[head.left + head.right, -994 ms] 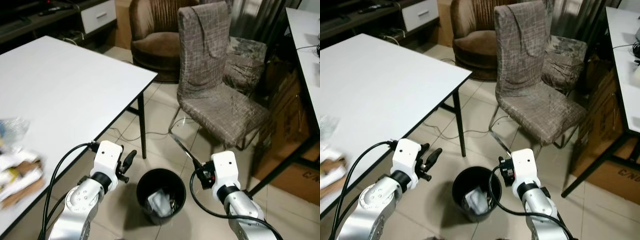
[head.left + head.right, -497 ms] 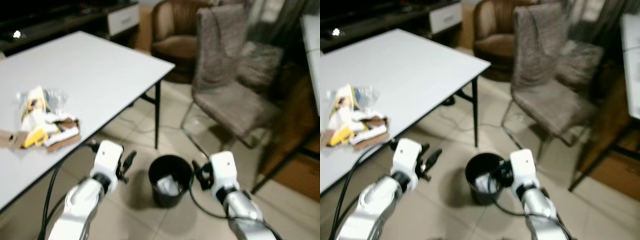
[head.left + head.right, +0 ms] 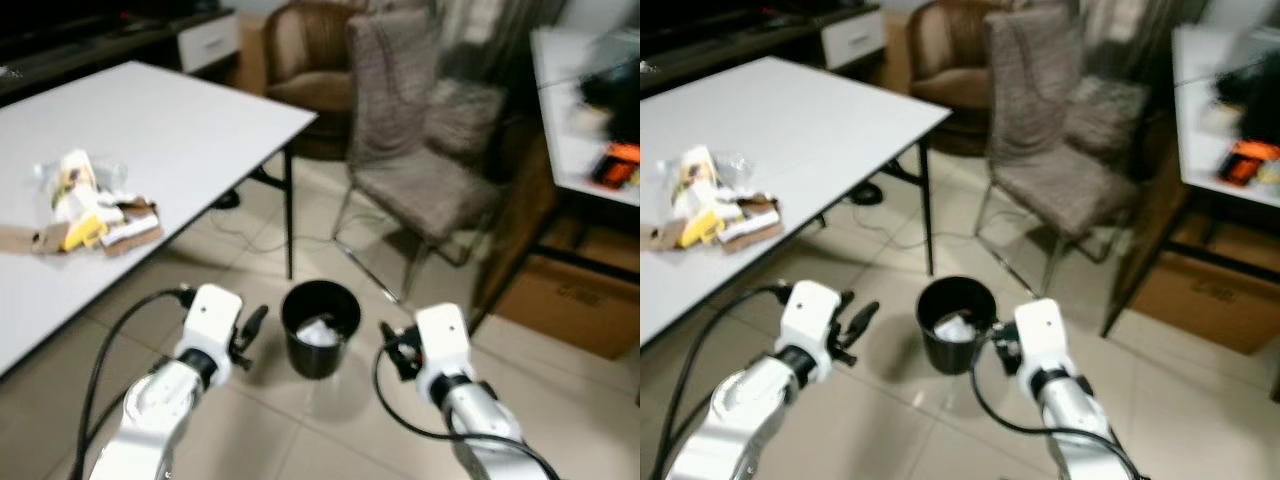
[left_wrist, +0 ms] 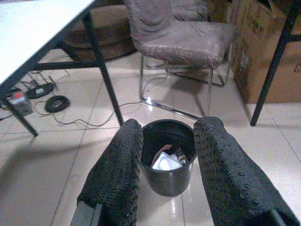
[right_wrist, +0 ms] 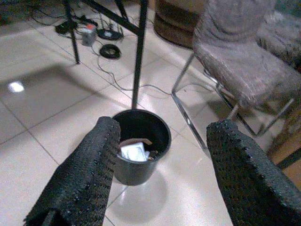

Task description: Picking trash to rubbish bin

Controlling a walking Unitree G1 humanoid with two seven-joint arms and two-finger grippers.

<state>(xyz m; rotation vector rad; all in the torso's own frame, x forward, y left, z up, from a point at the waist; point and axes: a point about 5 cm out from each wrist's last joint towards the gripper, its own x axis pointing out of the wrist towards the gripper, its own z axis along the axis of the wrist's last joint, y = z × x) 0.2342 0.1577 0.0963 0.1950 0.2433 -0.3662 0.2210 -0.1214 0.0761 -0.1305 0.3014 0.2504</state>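
A black rubbish bin [image 3: 320,327] stands on the tiled floor between my two arms, with crumpled white paper [image 4: 165,161] inside it. A heap of trash [image 3: 88,212], wrappers and cardboard, lies on the white table [image 3: 180,120] at the left. My left gripper [image 3: 250,327] hangs open just left of the bin, holding nothing. My right gripper [image 3: 386,340] is open to the right of the bin, also holding nothing. Both wrist views look down on the bin [image 5: 138,143] between the black fingers [image 4: 118,174].
A patterned grey chair [image 3: 410,150] stands behind the bin, a brown armchair [image 3: 300,50] further back. A cardboard box [image 3: 565,300] sits under a second table [image 3: 580,120] at the right. Cables [image 4: 51,101] lie on the floor by the table leg [image 3: 289,225].
The camera has pulled back and swung, so the bin looks smaller and farther and the trash heap has come into view on the table. Both grippers stay open beside the bin.
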